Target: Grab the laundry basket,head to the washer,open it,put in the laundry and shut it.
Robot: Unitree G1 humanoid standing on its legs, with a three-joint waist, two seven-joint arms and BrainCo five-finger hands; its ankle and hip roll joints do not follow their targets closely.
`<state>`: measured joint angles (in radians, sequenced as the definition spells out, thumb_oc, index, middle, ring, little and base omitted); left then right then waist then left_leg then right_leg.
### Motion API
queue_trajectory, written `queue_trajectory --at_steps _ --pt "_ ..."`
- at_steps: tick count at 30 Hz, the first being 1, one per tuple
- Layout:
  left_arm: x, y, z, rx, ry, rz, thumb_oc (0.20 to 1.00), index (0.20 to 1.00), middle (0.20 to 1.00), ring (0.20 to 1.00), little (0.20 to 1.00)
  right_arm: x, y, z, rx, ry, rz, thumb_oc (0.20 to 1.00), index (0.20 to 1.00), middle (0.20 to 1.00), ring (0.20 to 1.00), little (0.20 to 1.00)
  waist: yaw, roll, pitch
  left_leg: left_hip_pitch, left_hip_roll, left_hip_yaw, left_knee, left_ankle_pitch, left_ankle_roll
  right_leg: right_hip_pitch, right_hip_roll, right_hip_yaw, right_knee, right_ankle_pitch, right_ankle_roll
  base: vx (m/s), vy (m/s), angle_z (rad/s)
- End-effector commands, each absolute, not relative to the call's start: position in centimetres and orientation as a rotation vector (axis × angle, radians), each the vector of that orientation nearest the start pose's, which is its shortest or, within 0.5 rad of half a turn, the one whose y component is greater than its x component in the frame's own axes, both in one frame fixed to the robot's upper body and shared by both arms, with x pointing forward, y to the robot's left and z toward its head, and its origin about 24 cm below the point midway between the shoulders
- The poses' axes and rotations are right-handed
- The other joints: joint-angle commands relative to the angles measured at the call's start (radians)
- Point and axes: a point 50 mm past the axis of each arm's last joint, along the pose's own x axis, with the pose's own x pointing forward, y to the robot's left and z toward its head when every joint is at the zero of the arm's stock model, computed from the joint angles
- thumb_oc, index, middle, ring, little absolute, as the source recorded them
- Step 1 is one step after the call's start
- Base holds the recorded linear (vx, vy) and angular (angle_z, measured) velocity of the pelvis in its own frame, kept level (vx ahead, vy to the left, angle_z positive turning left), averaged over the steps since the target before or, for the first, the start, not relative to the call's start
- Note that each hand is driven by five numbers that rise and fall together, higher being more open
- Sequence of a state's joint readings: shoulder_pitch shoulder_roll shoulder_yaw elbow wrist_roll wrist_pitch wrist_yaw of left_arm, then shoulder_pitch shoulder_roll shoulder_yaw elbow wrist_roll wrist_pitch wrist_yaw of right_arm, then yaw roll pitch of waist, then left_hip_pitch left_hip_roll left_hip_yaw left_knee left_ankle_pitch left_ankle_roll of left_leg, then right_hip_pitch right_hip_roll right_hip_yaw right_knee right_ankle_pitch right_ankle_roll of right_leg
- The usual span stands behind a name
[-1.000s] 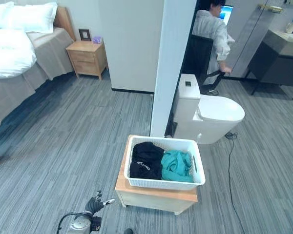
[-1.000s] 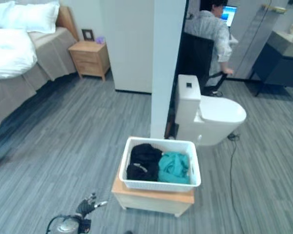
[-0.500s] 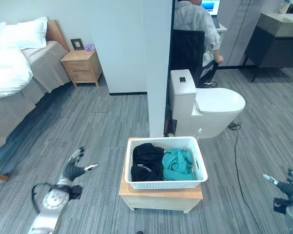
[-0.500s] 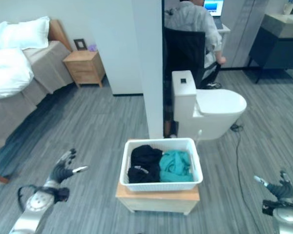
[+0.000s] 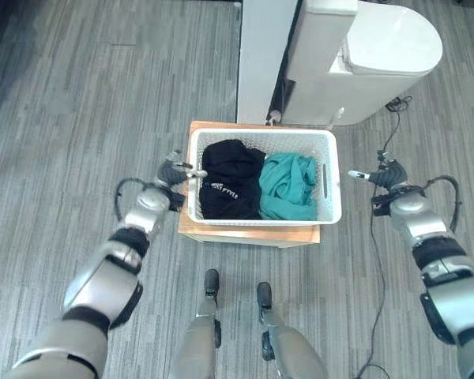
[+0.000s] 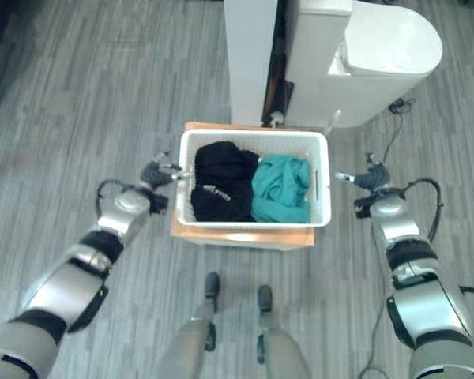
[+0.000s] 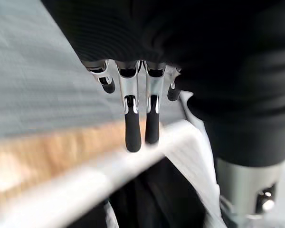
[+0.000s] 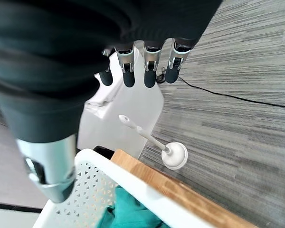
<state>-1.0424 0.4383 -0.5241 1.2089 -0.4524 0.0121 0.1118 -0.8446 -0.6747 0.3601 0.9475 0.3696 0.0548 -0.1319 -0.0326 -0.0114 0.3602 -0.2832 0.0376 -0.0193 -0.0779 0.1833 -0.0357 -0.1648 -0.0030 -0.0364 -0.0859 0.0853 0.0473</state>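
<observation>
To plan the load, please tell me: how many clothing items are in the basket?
2 visible: black garment in the laundry basket's left half, teal garment in its right half. More may lie underneath.

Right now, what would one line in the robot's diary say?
stage: reaching for laundry basket | left hand: open, at basket's left rim | right hand: open, apart from right side | basket: on wooden stand, clothes inside

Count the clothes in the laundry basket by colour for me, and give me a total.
In the white laundry basket:
Black clothes: 1 bundle
Teal clothes: 1 bundle
Total: 2 bundles; whether either bundle holds several garments can't be told.
</observation>
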Motion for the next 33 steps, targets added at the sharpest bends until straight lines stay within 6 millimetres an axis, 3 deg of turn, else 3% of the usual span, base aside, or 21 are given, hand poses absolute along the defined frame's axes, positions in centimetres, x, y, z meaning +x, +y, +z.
queue_trajectory --at_steps 1,6,7,9,12,14,20,21,25,31,33 --pt "40.3 22.4 11.2 0.454 0.263 0.198 1.000 1.000 1.000 1.000 1.000 37.7 -29.7 15.5 -0.427 0.063 -0.319 1.000 1.000 1.000 1.000 1.000 -0.004 -0.023 -0.006 0.015 0.041 -0.032 0.062 -0.072 -0.032 -0.113 -0.085 0.010 0.096 0.033 0.076 -0.02 -0.019 0.03" --pt "41.4 21.3 15.7 0.476 0.059 0.183 1.000 1.000 1.000 1.000 1.000 36.4 -29.9 14.7 -0.444 0.027 -0.300 1.000 1.000 1.000 1.000 1.000 -0.003 -0.028 0.010 0.017 0.041 -0.036 0.053 -0.072 -0.032 -0.112 -0.085 -0.002 0.091 0.031 0.077 0.00 -0.014 0.02" --pt "41.3 19.8 18.2 0.481 -0.090 0.133 1.000 1.000 1.000 1.000 1.000 35.3 -30.9 14.2 -0.432 0.013 -0.328 1.000 1.000 1.000 1.000 1.000 0.001 -0.026 0.011 0.020 0.039 -0.040 0.048 -0.075 -0.030 -0.106 -0.087 -0.009 0.088 0.028 0.077 0.01 -0.027 0.09" --pt "41.0 19.4 18.8 0.487 -0.134 0.119 1.000 1.000 1.000 1.000 1.000 34.6 -31.3 13.6 -0.428 0.016 -0.341 1.000 1.000 1.000 1.000 1.000 0.004 -0.024 0.010 0.023 0.037 -0.042 0.044 -0.075 -0.030 -0.103 -0.089 -0.013 0.086 0.025 0.077 0.01 -0.017 0.14" --pt "40.6 18.6 18.9 0.521 -0.177 0.098 1.000 1.000 1.000 1.000 1.000 33.3 -32.5 12.4 -0.421 0.038 -0.381 1.000 1.000 1.000 1.000 1.000 0.010 -0.018 0.010 0.025 0.033 -0.050 0.036 -0.076 -0.031 -0.098 -0.093 -0.022 0.085 0.019 0.077 0.01 -0.014 0.17" --pt "40.5 18.4 18.7 0.538 -0.170 0.090 1.000 1.000 1.000 1.000 1.000 33.1 -32.8 12.7 -0.427 0.032 -0.386 1.000 1.000 1.000 1.000 1.000 0.010 -0.015 0.014 0.024 0.030 -0.052 0.032 -0.076 -0.031 -0.099 -0.096 -0.022 0.086 0.019 0.078 0.00 -0.002 0.02" --pt "40.7 17.8 16.6 0.530 -0.078 0.064 1.000 1.000 1.000 1.000 1.000 33.6 -31.9 12.5 -0.443 0.061 -0.342 1.000 1.000 1.000 1.000 1.000 0.010 -0.010 0.034 0.015 0.028 -0.047 0.034 -0.073 -0.029 -0.112 -0.099 -0.024 0.086 0.028 0.079 0.00 0.006 0.02" --pt "40.7 17.9 15.3 0.502 -0.021 0.064 1.000 1.000 1.000 1.000 1.000 33.8 -31.6 12.3 -0.445 0.078 -0.326 1.000 1.000 1.000 1.000 1.000 0.009 -0.011 0.041 0.012 0.027 -0.045 0.035 -0.072 -0.027 -0.115 -0.099 -0.023 0.084 0.031 0.079 0.00 0.000 0.00" --pt "41.0 18.9 13.9 0.491 0.071 0.110 1.000 1.000 1.000 1.000 1.000 34.4 -31.0 12.1 -0.442 0.091 -0.299 1.000 1.000 1.000 1.000 1.000 0.005 -0.013 0.049 0.002 0.025 -0.043 0.040 -0.070 -0.027 -0.124 -0.097 -0.017 0.079 0.035 0.078 0.00 0.000 0.00" --pt "41.4 19.6 14.4 0.514 0.100 0.156 1.000 1.000 1.000 1.000 1.000 34.8 -30.6 12.5 -0.442 0.076 -0.281 1.000 1.000 1.000 1.000 1.000 -0.002 -0.018 0.057 -0.006 0.027 -0.044 0.042 -0.069 -0.029 -0.131 -0.097 -0.019 0.076 0.038 0.079 0.00 0.000 0.00" --pt "41.8 19.4 15.5 0.519 0.080 0.169 1.000 1.000 1.000 1.000 1.000 35.2 -30.4 12.5 -0.441 0.083 -0.278 1.000 1.000 1.000 1.000 1.000 -0.003 -0.017 0.062 -0.015 0.027 -0.046 0.042 -0.068 -0.029 -0.139 -0.097 -0.018 0.076 0.038 0.079 0.00 0.000 0.00"
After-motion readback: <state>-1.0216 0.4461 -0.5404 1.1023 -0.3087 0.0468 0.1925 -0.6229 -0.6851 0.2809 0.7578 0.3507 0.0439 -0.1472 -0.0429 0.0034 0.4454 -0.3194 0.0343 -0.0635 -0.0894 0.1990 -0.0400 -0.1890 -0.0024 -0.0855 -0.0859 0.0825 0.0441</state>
